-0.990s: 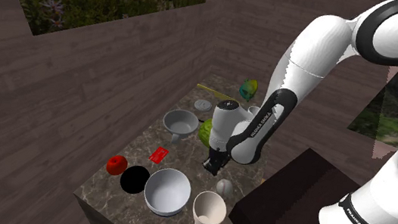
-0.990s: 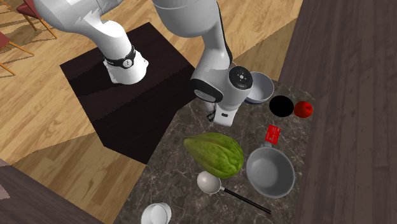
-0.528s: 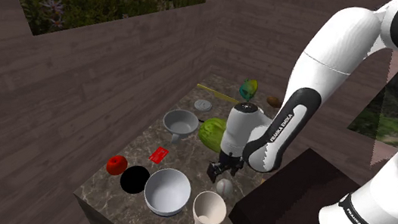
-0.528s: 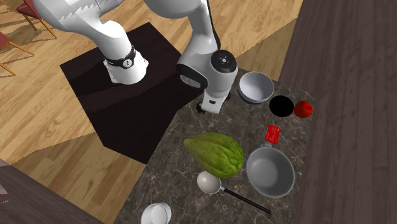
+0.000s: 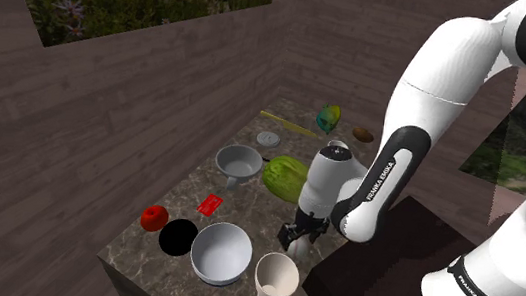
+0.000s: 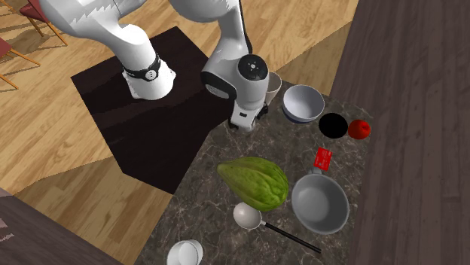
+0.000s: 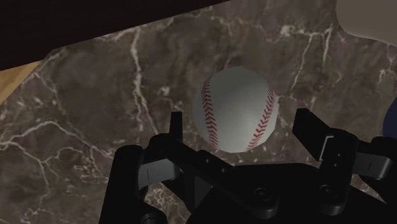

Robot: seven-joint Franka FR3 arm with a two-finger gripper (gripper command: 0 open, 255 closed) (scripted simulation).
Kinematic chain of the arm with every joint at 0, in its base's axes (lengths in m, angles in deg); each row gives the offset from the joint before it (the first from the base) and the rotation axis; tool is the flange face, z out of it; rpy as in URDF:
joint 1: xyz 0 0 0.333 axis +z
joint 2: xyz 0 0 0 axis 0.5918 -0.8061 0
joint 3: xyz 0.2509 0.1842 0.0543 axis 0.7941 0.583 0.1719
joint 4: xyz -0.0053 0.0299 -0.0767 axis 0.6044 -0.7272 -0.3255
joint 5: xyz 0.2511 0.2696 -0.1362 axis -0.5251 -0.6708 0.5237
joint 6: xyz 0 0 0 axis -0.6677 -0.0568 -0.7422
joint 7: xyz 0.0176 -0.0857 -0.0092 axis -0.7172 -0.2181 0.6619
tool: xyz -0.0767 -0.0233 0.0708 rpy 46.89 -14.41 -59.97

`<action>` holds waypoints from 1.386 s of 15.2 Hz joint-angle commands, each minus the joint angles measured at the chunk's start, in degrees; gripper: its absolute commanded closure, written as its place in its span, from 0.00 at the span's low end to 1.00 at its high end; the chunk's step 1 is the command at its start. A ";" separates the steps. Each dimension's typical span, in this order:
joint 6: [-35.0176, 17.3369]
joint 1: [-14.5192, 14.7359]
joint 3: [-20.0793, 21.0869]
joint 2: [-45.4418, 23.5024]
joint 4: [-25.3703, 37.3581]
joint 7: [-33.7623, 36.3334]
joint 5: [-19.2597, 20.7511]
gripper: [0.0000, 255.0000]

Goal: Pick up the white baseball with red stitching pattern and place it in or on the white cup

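Black tool (image 5: 297, 244) now lower, astride white baseball (image 7: 236, 109)

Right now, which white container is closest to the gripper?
The tall white cup, beside the gripper; the wide bowl sits farther off.

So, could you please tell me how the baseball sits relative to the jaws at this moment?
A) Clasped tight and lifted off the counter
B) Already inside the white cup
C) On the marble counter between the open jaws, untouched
C: in the wrist view the baseball rests on the marble countertop, with a gap between it and the open jaws on either side.
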 commanded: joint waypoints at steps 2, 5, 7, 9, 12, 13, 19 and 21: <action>-1.83 1.57 -1.56 -2.66 0.95 0.31 0.41 0.00; -1.83 1.58 -1.56 -2.66 0.95 0.30 0.40 0.00; -1.83 1.58 -1.56 -2.66 0.95 0.30 0.40 0.00; -1.82 1.57 -1.55 -2.65 0.95 0.29 0.40 0.00; -1.82 1.57 -1.55 -2.64 0.95 0.29 0.40 1.00; -1.82 1.56 -1.55 -2.64 0.95 0.29 0.40 1.00; -1.83 1.58 -1.56 -2.66 0.95 0.30 0.40 1.00; -0.42 0.46 -0.35 -0.53 0.17 0.20 0.10 1.00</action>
